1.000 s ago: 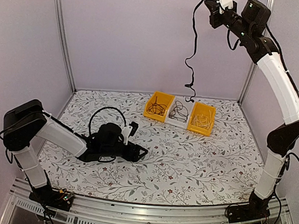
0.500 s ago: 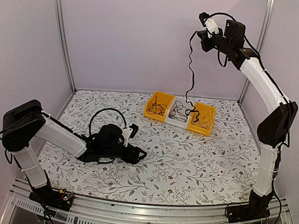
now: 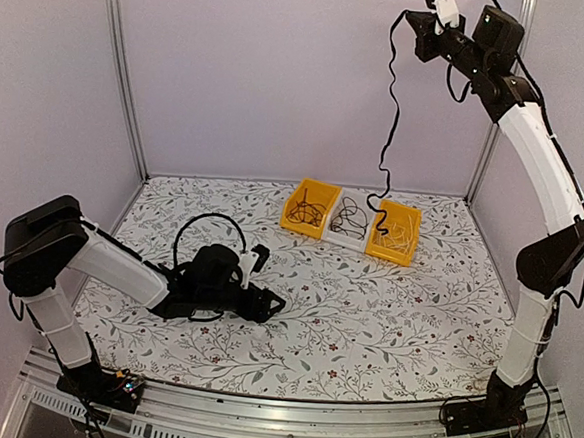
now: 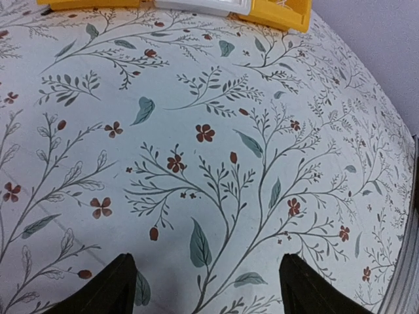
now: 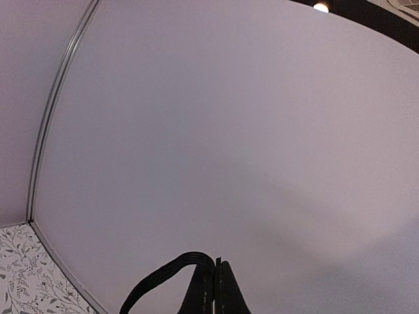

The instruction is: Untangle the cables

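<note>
A: Where is the right gripper [image 3: 412,25]?

B: High up at the far right, close to the back wall and well above the table [image 3: 415,318]. The right wrist view shows its fingers [image 5: 222,291] pressed together with no gap, pinching a thin black cable [image 5: 160,275] that curls out to the left.

A: And the rest of that cable [image 3: 392,106]?

B: It hangs down from the gripper in a loose wavy line. Its lower end shows over the bins, about where the white bin [image 3: 356,239] meets the right yellow bin [image 3: 409,219]. I cannot tell whether the end touches either of them.

A: Any other cables?

B: A dark clump of cables [image 3: 305,215] lies in the left yellow bin [image 3: 319,188], and dark strands [image 3: 347,220] lie in the white bin. The right yellow bin holds pale wires [image 3: 396,238].

A: What about the left gripper [image 3: 274,303]?

B: It sits low over the near left part of the table, well apart from the bins. In the left wrist view its two fingers [image 4: 108,291] stand wide apart, with only the flowered table surface [image 4: 216,131] between them
</note>
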